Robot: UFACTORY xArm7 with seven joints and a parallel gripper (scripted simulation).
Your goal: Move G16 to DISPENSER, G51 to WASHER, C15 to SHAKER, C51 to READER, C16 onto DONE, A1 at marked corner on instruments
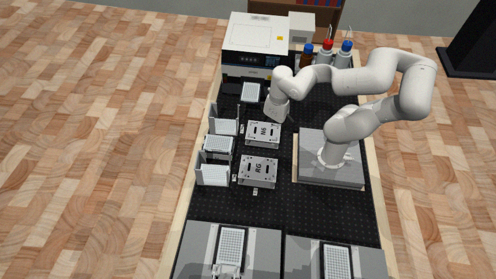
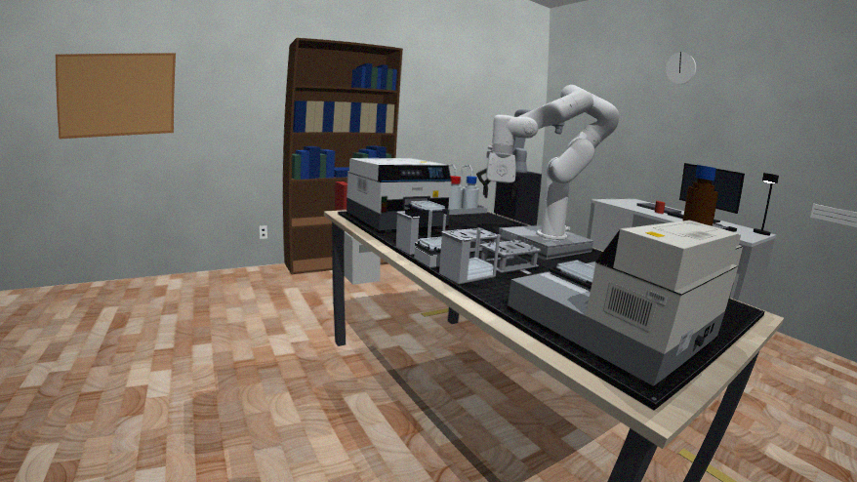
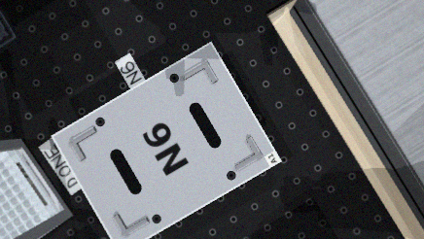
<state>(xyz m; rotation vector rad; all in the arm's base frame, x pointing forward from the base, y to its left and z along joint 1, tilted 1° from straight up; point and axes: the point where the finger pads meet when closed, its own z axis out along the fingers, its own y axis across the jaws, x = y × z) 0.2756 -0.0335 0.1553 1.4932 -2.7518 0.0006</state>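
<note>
My gripper [image 1: 277, 117] [image 2: 498, 179] is open and empty. It hangs high over the deck, above the right edge of nest N6 [image 1: 262, 131] [image 3: 165, 146], which has nothing on it. The fingers do not show in the wrist view. One white well plate [image 1: 250, 91] sits on the tray in front of the white instrument [image 1: 256, 34] at the back. The DONE rack [image 1: 212, 114] [image 3: 57, 221] left of N6 holds a plate [image 1: 225, 126] [image 3: 19, 194]. Another plate [image 1: 217, 143] sits on the station between the two racks. The nearer rack [image 1: 198, 166] holds a plate stack [image 1: 214, 174]. Two more plates [image 1: 230, 246] [image 1: 336, 261] sit on the grey instruments at the front.
Nest RG [image 1: 258, 169] stands in front of N6, with nothing on it. Three capped bottles [image 1: 326, 50] stand at the back beside the white instrument. The arm's base plate [image 1: 312, 173] [image 3: 384, 58] lies right of the nests. Labels N6 [image 3: 130, 70] and DONE [image 3: 62, 167] lie on the deck.
</note>
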